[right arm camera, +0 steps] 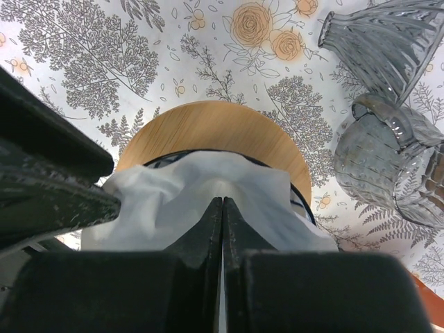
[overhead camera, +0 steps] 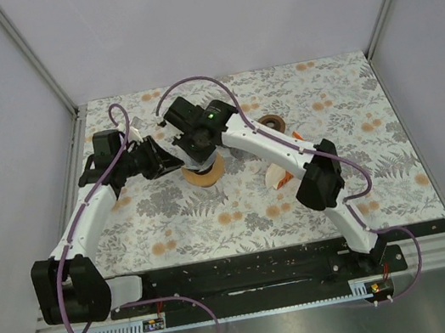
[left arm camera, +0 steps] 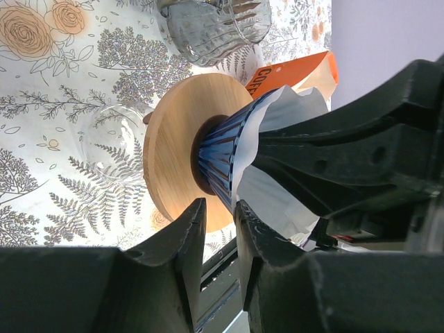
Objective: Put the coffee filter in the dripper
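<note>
The dripper, a blue ribbed cone (left arm camera: pixel 220 156) on a round wooden base (left arm camera: pixel 173 139), stands mid-table in the top view (overhead camera: pixel 205 175). The white coffee filter (right arm camera: pixel 180 198) sits crumpled in its mouth and also shows in the left wrist view (left arm camera: pixel 281 114). My right gripper (right arm camera: pixel 223 200) is shut, its tips reaching down inside the filter, pressing it into the dripper (overhead camera: pixel 196 149). My left gripper (left arm camera: pixel 218 206) comes from the left (overhead camera: pixel 170 154). Its fingers are nearly together with the dripper's rim at their tips.
Two ribbed clear glass vessels (right arm camera: pixel 385 41) (right arm camera: pixel 388 166) stand just beyond the dripper. An orange filter packet (left arm camera: pixel 298 69) lies to its right, near the right arm (overhead camera: pixel 280 175). A brown ring (overhead camera: pixel 272 123) sits further back. The black base rail runs along the near edge.
</note>
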Motion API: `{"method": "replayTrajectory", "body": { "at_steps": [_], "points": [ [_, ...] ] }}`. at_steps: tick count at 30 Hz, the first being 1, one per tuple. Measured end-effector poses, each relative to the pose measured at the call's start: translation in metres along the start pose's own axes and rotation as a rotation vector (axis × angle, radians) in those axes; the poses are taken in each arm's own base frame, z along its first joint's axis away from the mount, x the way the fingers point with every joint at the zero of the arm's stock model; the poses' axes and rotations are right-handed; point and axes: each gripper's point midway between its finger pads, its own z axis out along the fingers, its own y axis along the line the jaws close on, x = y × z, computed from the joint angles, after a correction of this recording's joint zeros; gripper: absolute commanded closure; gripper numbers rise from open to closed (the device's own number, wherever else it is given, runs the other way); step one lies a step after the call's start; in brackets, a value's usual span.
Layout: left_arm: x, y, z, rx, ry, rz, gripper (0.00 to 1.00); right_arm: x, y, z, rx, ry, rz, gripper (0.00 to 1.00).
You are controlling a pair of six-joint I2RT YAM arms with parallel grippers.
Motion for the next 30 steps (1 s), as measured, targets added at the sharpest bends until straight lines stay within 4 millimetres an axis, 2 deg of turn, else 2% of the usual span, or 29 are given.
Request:
{"method": "replayTrajectory", "body": {
  "at_steps": [8,16,24,27,28,30],
  "points": [
    [0.0,0.001,0.0,-0.006,-0.001,0.01,0.72,-0.014,-0.002,-0.022,-0.006,-0.059,0.001,1.0],
    [-0.002,-0.001,-0.003,-0.013,-0.002,0.017,0.59,-0.026,-0.005,-0.05,-0.019,-0.123,0.012,0.99],
    [-0.006,-0.007,-0.007,-0.016,-0.004,0.038,0.51,-0.042,-0.016,-0.085,-0.037,-0.22,0.052,0.81],
    [-0.009,-0.008,-0.008,-0.022,-0.01,0.05,0.48,-0.04,-0.031,-0.097,-0.038,-0.241,0.097,0.71],
    [-0.011,-0.009,-0.009,-0.023,-0.014,0.057,0.47,-0.037,-0.039,-0.101,-0.036,-0.248,0.121,0.66],
    [-0.014,-0.012,-0.011,-0.025,-0.022,0.069,0.43,-0.032,-0.057,-0.11,-0.035,-0.267,0.172,0.61]
  ]
}}
